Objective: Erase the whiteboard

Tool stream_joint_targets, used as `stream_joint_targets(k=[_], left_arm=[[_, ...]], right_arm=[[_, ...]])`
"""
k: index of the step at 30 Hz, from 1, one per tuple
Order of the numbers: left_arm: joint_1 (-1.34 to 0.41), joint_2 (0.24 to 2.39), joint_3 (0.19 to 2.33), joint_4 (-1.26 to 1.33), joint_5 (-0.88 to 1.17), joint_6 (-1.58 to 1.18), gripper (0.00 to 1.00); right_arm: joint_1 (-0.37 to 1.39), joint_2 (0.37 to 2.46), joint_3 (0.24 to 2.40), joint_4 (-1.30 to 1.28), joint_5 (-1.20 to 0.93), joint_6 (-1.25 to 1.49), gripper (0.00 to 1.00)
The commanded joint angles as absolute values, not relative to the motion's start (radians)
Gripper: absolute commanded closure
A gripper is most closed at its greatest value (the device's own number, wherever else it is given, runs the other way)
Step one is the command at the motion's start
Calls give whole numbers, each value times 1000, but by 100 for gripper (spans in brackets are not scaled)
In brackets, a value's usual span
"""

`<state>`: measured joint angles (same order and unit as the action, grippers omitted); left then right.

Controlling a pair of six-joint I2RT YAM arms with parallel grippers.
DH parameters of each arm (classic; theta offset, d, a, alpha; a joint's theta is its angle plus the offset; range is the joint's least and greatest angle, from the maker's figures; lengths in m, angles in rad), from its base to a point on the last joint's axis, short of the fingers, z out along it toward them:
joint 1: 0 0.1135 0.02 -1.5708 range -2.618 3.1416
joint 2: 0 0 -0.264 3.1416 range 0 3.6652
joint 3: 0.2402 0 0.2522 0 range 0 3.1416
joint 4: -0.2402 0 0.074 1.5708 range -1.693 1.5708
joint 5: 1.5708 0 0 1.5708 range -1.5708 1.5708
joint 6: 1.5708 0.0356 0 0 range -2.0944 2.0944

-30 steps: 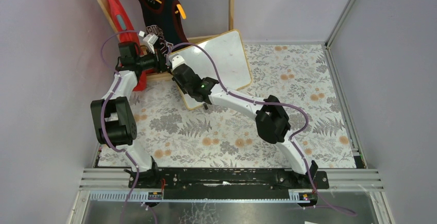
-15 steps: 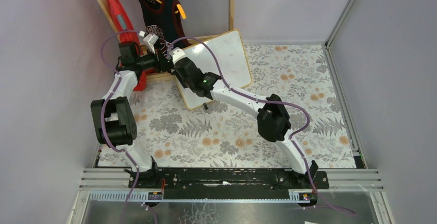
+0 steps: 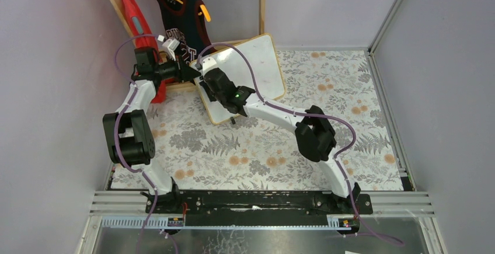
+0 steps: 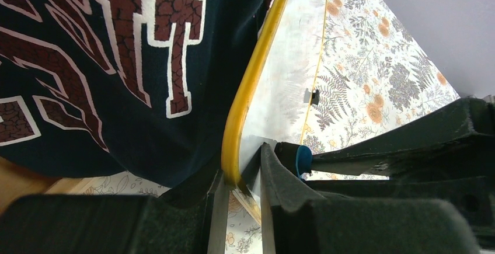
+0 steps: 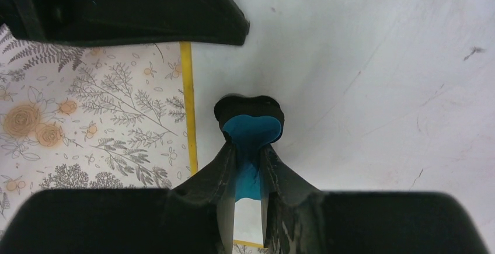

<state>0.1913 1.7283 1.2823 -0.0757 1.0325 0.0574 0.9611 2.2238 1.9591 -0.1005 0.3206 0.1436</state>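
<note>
text: "TT", maroon letters | on: dark jersey | rest: cut off

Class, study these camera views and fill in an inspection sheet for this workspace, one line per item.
surface: floral table cover, lying flat.
job's things: whiteboard tilted up at the back, only faint marks visible; blue eraser pressed against it.
clutter: dark jersey and red garment hanging behind the board.
grippers: left gripper clamps the board's frame edge; right gripper holds the eraser.
cables: purple cable arcs over the board.
surroundings: grey walls, wooden post.
</note>
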Motion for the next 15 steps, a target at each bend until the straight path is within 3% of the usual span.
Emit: stream_joint_targets(k=[1,15], left_arm=[[168,1757,1241,-159,924,196,100],[167,1750,1232,-159,922,201,100]], right_arm=[[939,2183,1854,-62,313,192,100],[940,2049,1672,-46,423,164,100]])
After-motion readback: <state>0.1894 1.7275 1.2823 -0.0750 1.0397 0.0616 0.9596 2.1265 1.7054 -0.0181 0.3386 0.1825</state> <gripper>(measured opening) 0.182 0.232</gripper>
